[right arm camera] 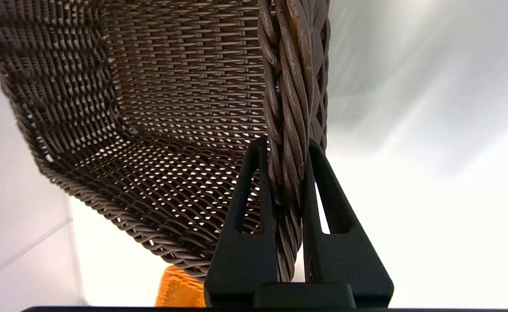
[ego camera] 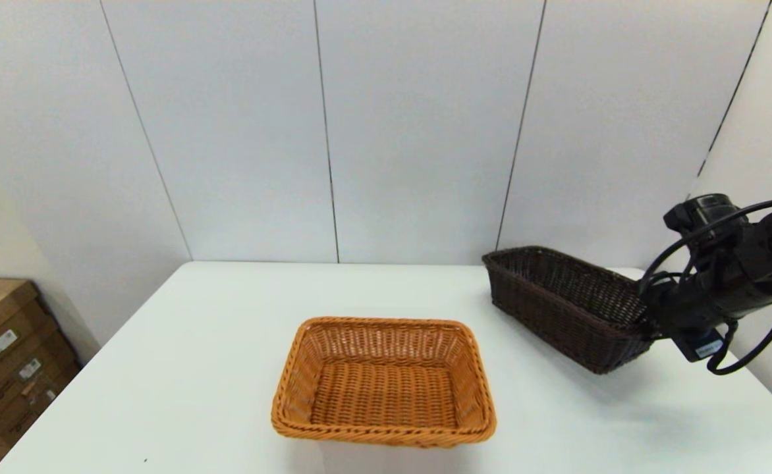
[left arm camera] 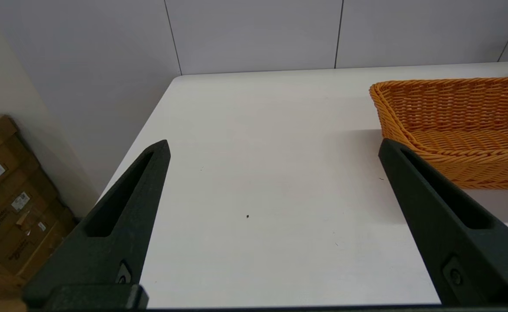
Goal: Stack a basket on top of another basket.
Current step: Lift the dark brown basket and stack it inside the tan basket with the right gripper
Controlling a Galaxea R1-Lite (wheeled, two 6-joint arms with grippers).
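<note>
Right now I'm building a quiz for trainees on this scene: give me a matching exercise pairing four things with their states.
Things:
1. dark brown basket
2. orange basket
3. right gripper
4. left gripper

States:
A. open above bare table
B. shut on a braided rim
C. flat on the table, untouched
D. lifted and tilted

Pairs: 1-D, 2-C, 3-B, 4-A

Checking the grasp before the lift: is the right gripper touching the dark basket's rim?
Touching. The right wrist view shows the right gripper with both fingers clamped on the dark basket at its braided rim.
</note>
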